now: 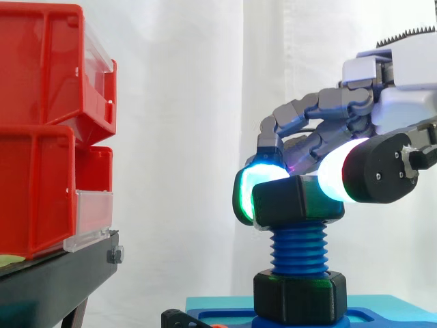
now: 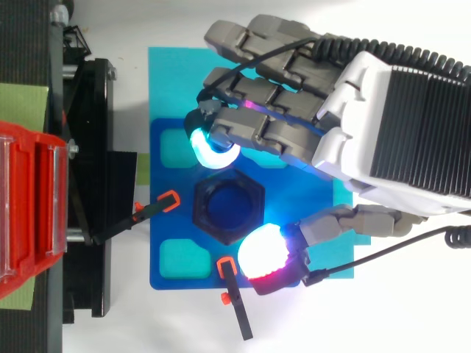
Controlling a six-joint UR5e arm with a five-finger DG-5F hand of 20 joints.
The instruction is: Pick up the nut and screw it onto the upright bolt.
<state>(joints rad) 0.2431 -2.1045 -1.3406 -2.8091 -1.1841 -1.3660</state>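
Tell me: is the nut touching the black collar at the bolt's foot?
No: the nut, pinched by the hand, sits atop the bolt, bare blue thread separating it from the collar.

nut (image 1: 297, 199) atop bolt (image 1: 298, 249), bins (image 1: 41, 123) at left

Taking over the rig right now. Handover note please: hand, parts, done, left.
The hand is shut on the nut, its glowing pads pinching it from opposite sides.
The nut sits level on the top end of the upright blue bolt; from above, blue shows through its bore.
The bolt stands on the blue base plate, with a lower nut at its foot and bare thread between the two.
Done: nut picked up and set on the bolt.
Left: turn it down the thread. How far it has engaged I cannot tell.
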